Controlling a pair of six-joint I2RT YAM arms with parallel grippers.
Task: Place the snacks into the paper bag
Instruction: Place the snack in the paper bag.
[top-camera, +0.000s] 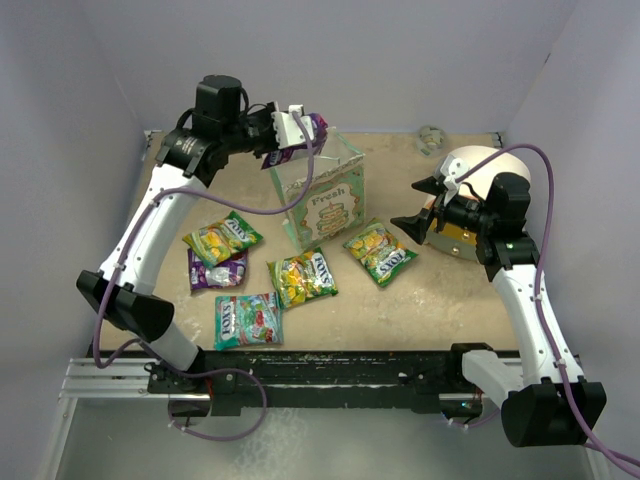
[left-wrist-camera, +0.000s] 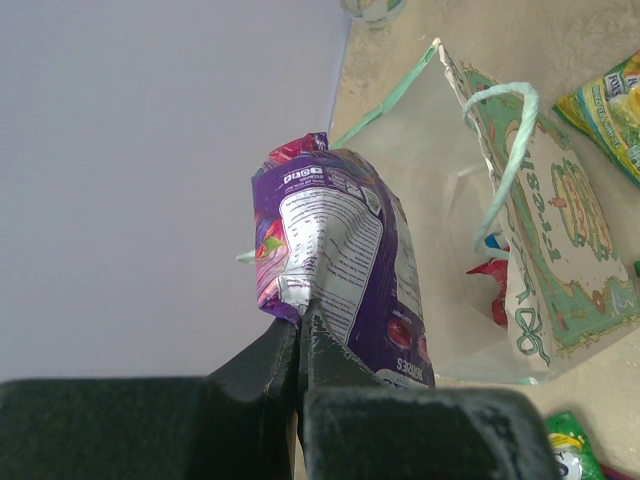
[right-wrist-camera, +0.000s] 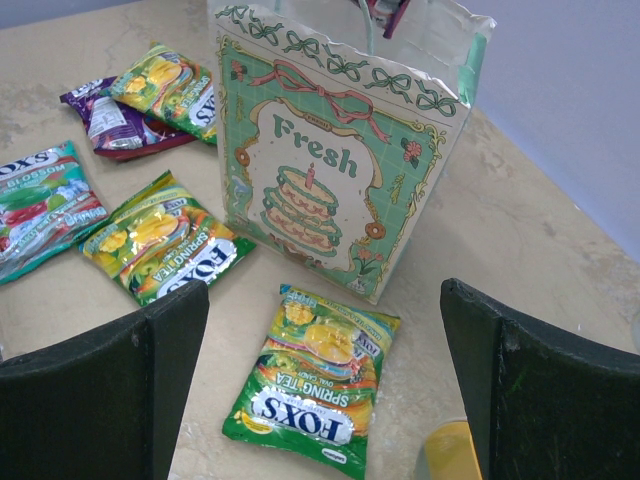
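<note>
Top external: the left gripper (top-camera: 292, 133) pinches a purple packet (top-camera: 316, 124) at the paper bag's (top-camera: 330, 205) rear-left rim.
Left wrist: the packet's length runs along the fingers, with the bag mouth just rightward.
Right wrist: the right gripper (right-wrist-camera: 322, 296) is spread and empty above a Spring Tea packet (right-wrist-camera: 315, 385).

Pale lilac walls (top-camera: 400, 60), beige tabletop (top-camera: 420, 310), aluminium rail (top-camera: 100, 378) at near edge, even light
</note>
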